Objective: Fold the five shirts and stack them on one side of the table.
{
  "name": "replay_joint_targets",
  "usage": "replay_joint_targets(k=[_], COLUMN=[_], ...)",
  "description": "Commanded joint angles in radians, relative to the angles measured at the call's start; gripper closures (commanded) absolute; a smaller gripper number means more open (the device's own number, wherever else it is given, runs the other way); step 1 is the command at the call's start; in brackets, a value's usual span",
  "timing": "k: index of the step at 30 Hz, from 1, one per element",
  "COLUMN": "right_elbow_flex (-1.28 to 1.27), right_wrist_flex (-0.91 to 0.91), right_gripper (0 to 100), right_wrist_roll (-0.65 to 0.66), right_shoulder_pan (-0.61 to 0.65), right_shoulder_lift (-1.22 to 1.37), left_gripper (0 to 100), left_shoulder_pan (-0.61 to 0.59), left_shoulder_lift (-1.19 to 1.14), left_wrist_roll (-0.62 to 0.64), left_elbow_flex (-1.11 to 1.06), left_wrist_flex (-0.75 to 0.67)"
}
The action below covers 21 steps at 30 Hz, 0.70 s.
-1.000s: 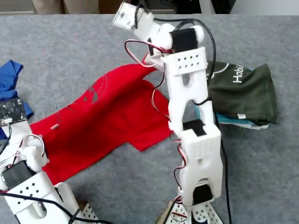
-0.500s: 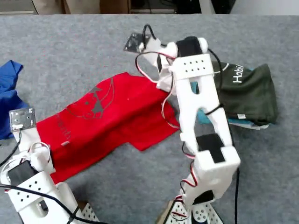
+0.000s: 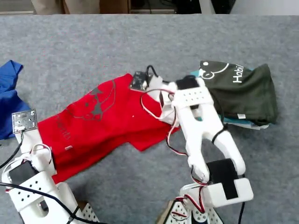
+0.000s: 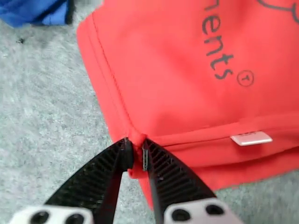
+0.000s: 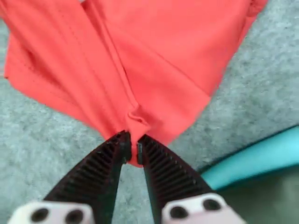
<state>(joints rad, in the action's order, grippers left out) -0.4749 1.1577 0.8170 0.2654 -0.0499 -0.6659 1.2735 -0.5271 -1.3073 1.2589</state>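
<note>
A red shirt (image 3: 103, 121) lies spread across the middle of the grey table, its print facing up. My left gripper (image 4: 134, 151) is shut on a pinched fold at the hem of the red shirt (image 4: 187, 70), near a small white label (image 4: 251, 138). The left arm (image 3: 28, 172) stands at the near left corner. My right gripper (image 5: 132, 144) is shut on a bunched edge of the red shirt (image 5: 154, 56), low over the table. The right arm (image 3: 196, 107) bends over the shirt's right side.
A folded dark green shirt (image 3: 243, 93) rests on a teal one (image 3: 233, 122) at the right; the teal shirt (image 5: 257, 158) lies close beside my right gripper. A crumpled blue shirt (image 3: 7, 93) sits at the left edge, also seen as blue cloth (image 4: 32, 9).
The right arm has come down and drawn back toward the front with the red shirt's right edge. The shirt now lies flatter with its print showing. The left arm shifted slightly.
</note>
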Motion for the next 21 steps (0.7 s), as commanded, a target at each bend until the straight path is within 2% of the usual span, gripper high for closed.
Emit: replay_joint_targets(k=[1,5,8,13,15,21], right_elbow_flex=[-0.022,-0.016,-0.022,0.048,0.099,0.289], right_wrist_flex=[-0.066,-0.072,-0.058,0.066,0.121,0.302], right_gripper=[99.5,97.5,86.7,72.3,71.9,78.5], right_wrist_roll=[0.003,-0.032,-0.032,-0.025,-0.031,-0.029], right_shoulder_pan=[0.002,0.004,0.004,0.024,0.028,0.030], right_shoulder_lift=[-0.054,-0.054,-0.064,-0.065,-0.065,-0.065], left_gripper=[98,98,96,77,72,71], left_shoulder_pan=[-0.011,-0.014,-0.017,-0.011,-0.009,-0.018], left_shoulder_lift=[0.007,0.007,0.007,0.015,0.015,0.015], left_wrist_roll=[-0.052,-0.114,-0.126,-0.126,-0.135,-0.351], left_elbow_flex=[0.006,0.011,0.012,0.035,0.084,0.313], left_wrist_flex=[0.017,0.017,0.017,0.086,0.130,0.311])
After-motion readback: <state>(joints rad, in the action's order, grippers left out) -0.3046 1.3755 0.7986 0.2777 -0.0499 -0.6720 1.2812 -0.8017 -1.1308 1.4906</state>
